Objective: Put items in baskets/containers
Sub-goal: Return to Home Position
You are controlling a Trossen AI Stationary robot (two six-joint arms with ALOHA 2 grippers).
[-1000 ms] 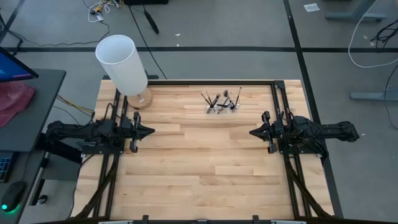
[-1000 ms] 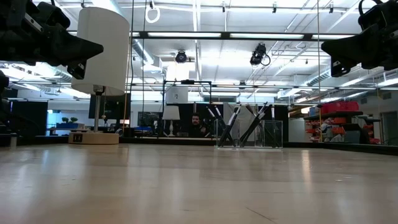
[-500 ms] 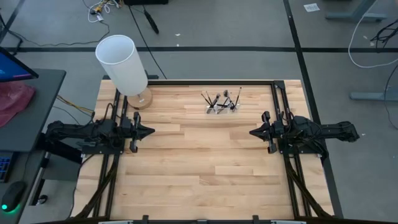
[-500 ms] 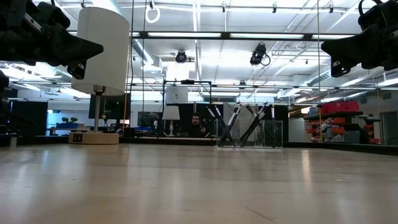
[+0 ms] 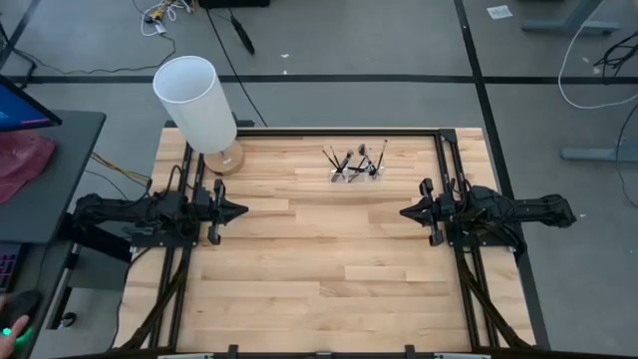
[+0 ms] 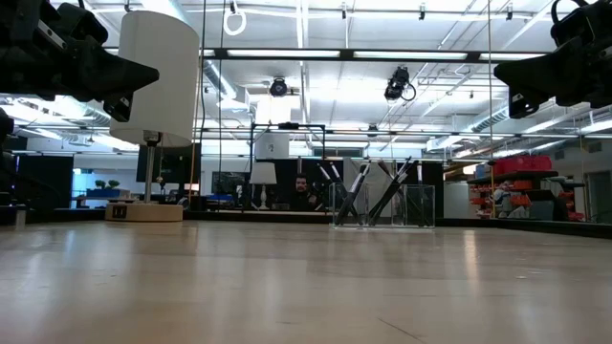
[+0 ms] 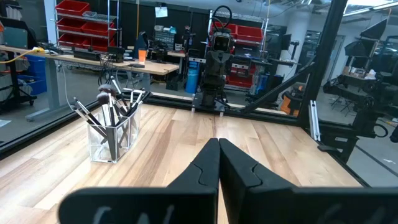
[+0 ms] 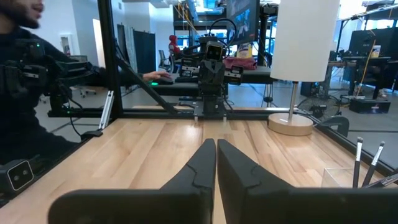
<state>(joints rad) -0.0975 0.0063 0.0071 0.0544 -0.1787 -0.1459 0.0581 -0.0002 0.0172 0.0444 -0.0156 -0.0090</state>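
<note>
Several thin makeup brushes (image 5: 355, 160) stand leaning in a small clear plastic holder (image 7: 113, 135) at the table's far middle; the holder (image 6: 382, 205) rests on the wood by its base. My left gripper (image 5: 242, 210) hangs shut above the table's left side, pointing level toward the right. My right gripper (image 5: 404, 212) hangs shut above the right side, pointing level toward the left. Both are well short of the holder, with nothing between their fingers (image 7: 217, 163) (image 8: 216, 163).
A tall white cylinder on a round wooden base (image 5: 199, 105) stands at the table's far left corner. Black frame rails (image 5: 454, 199) run along the table's left, right and far edges. A person (image 8: 25, 93) sits beyond the table's near side.
</note>
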